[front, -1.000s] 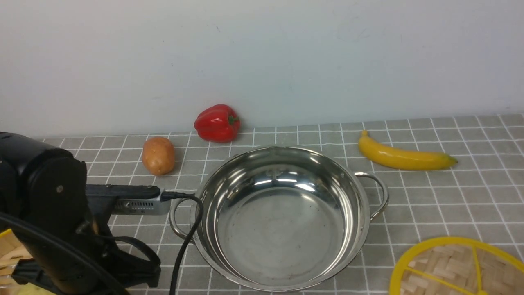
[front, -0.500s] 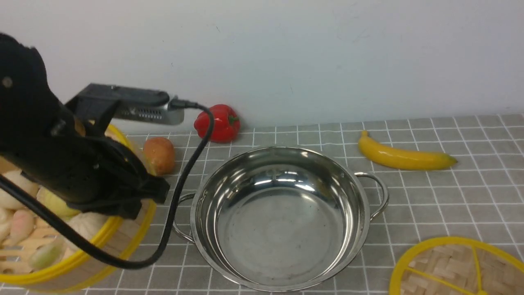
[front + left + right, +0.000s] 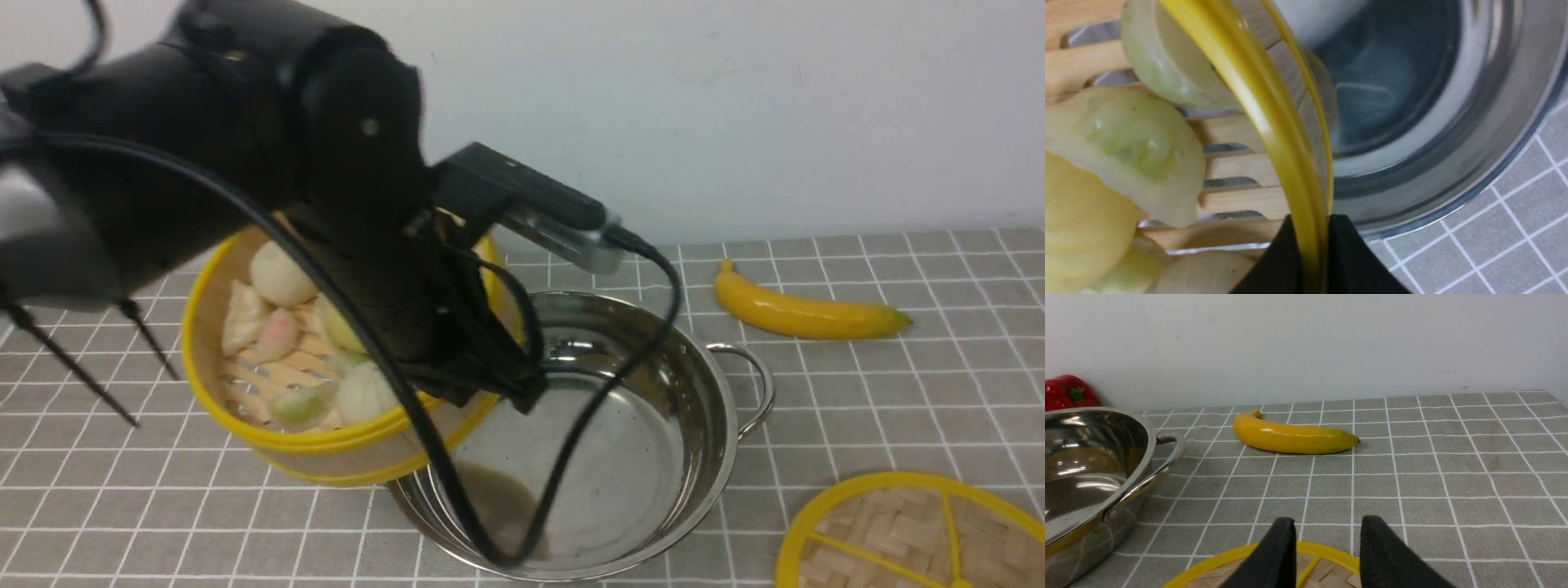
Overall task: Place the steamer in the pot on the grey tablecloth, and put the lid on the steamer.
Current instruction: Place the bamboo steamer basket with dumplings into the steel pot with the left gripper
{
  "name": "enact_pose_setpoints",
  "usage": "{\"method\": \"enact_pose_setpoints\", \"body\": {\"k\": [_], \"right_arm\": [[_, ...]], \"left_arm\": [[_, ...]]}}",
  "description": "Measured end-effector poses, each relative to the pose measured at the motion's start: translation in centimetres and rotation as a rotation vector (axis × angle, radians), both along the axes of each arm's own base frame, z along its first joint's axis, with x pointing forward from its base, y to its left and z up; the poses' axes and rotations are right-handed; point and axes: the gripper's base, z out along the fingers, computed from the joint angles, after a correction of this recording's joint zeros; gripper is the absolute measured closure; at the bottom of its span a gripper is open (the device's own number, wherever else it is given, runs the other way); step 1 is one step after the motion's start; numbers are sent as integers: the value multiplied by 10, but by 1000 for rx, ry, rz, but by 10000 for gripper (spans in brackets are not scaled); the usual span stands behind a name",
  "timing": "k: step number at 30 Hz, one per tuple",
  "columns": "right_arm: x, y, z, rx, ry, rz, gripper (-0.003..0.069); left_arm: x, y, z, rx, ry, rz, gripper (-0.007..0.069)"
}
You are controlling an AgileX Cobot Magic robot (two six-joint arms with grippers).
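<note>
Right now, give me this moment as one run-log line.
left gripper: shut on steamer rim | steamer: raised, over left edge of pot, not seated | right gripper: part open over lid | lid: flat on grey tablecloth

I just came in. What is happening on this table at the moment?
The left gripper is shut on the yellow rim of the steamer and holds it raised, partly over the left side of the pot. The steamer is not yet set inside. The lid lies on the grey tablecloth to the right, and the right gripper is part open well above the table, holding nothing.
</note>
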Motion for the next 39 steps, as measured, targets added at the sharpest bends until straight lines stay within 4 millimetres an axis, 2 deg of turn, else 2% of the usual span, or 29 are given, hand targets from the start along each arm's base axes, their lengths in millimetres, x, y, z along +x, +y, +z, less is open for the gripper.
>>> {"method": "enact_pose_setpoints", "body": {"k": [2, 3, 4, 5, 10, 18, 29, 39], "right_arm": [[0, 0, 0, 0, 0, 0, 416], [0, 0, 0, 0, 0, 0, 416], [0, 0, 0, 0, 0, 0, 416], [0, 0, 0, 0, 0, 0, 416], [0, 0, 0, 0, 0, 0, 416], [0, 0, 0, 1, 0, 0, 416], [0, 0, 0, 1, 0, 0, 416], [0, 0, 0, 1, 0, 0, 416]], "left_arm": [[-4, -22, -8, 30, 2, -86, 581], [-4, -22, -8, 30, 2, -86, 581], [-8, -40, -16, 59, 4, -154, 581], [-11, -48, -20, 75, 3, -190, 581], [-16, -74, -36, 181, -35, -313, 575], [-12, -82, -46, 241, -63, -344, 573], [-14, -93, -69, 211, 48, -369, 571], [-12, -97, -83, 225, 75, -385, 571]]}}
